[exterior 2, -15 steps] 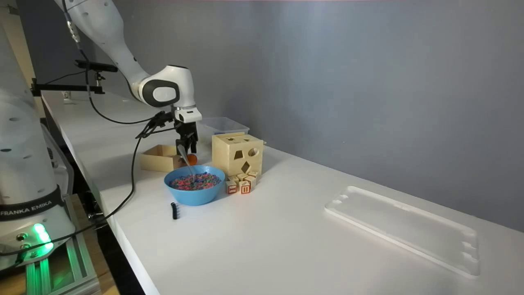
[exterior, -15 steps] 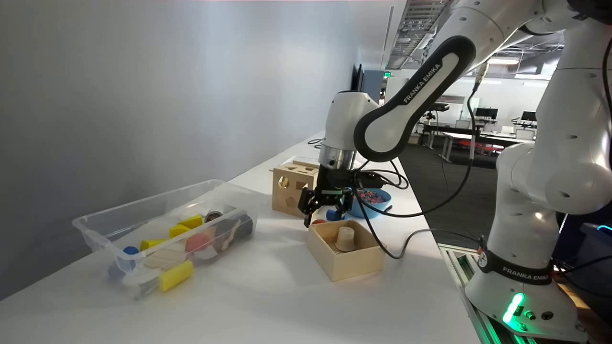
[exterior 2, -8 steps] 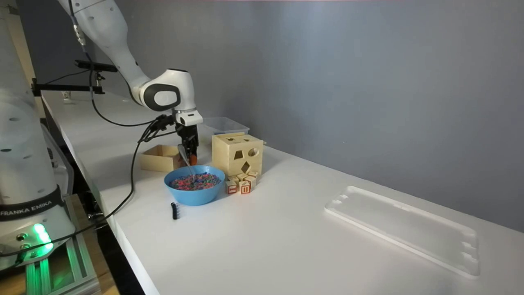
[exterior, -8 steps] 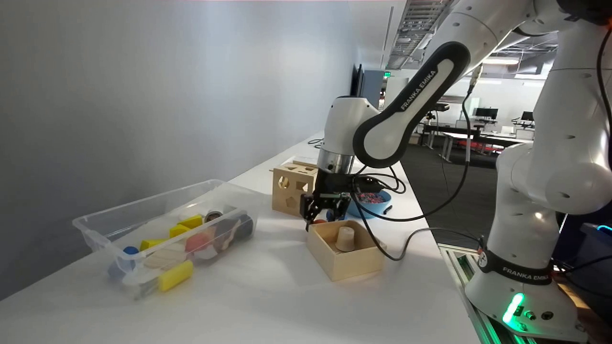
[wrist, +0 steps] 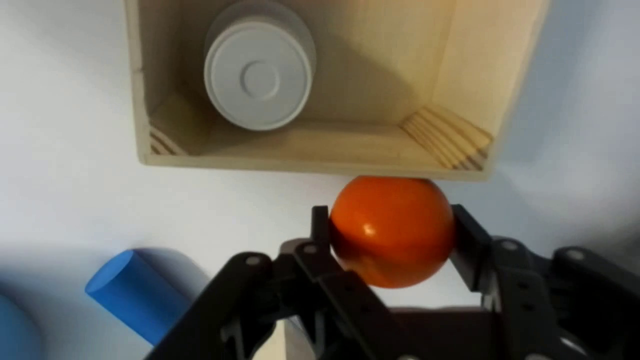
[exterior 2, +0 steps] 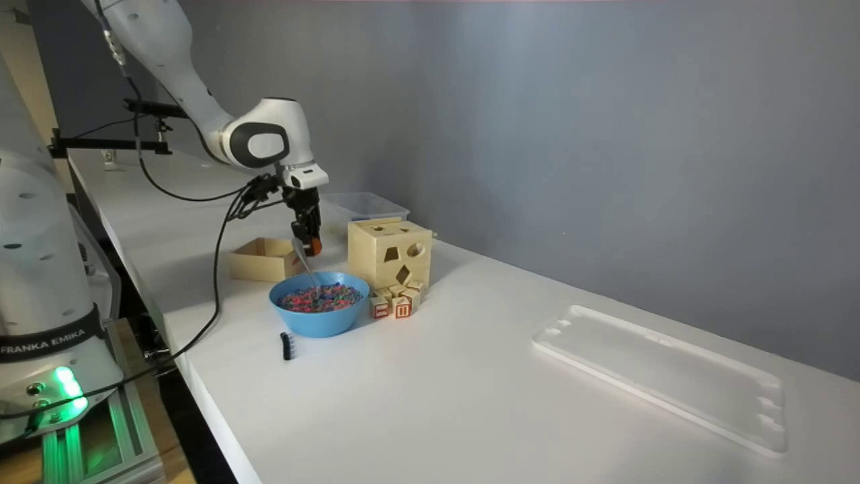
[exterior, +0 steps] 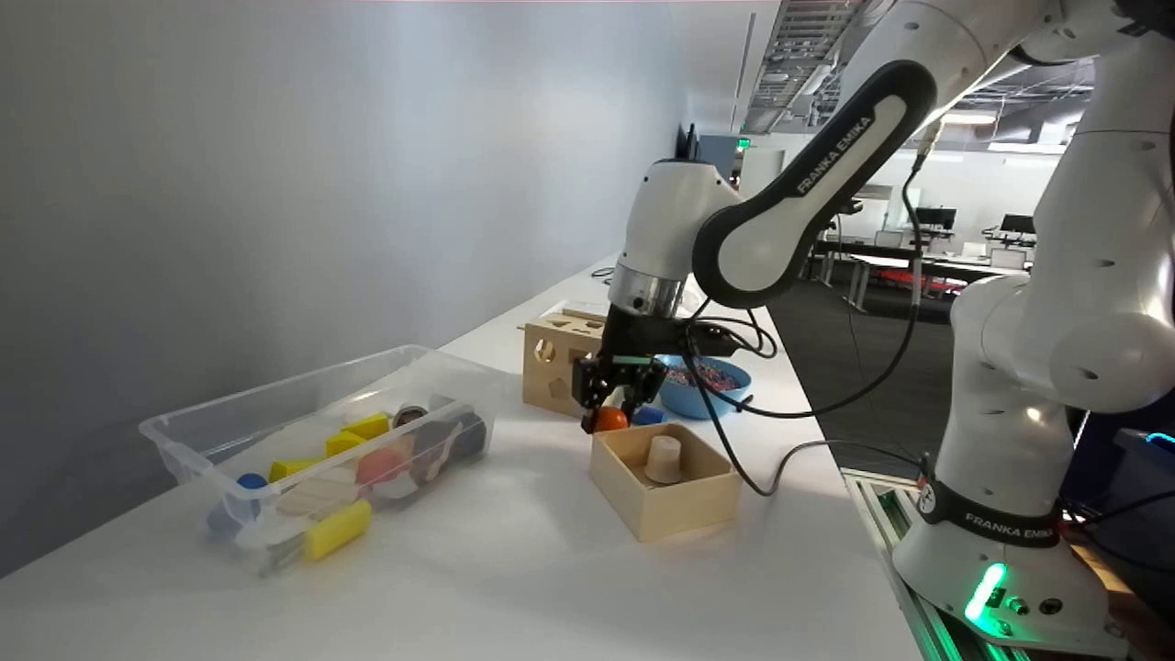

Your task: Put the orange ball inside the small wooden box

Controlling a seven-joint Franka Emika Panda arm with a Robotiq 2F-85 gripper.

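Clasping the orange ball (exterior: pixel 611 420), the claw (exterior: pixel 609 419) hangs just outside the small wooden box (exterior: pixel 687 509), far side from here.

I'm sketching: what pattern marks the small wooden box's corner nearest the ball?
Brown stripes on that corner, clearest in the wrist view.
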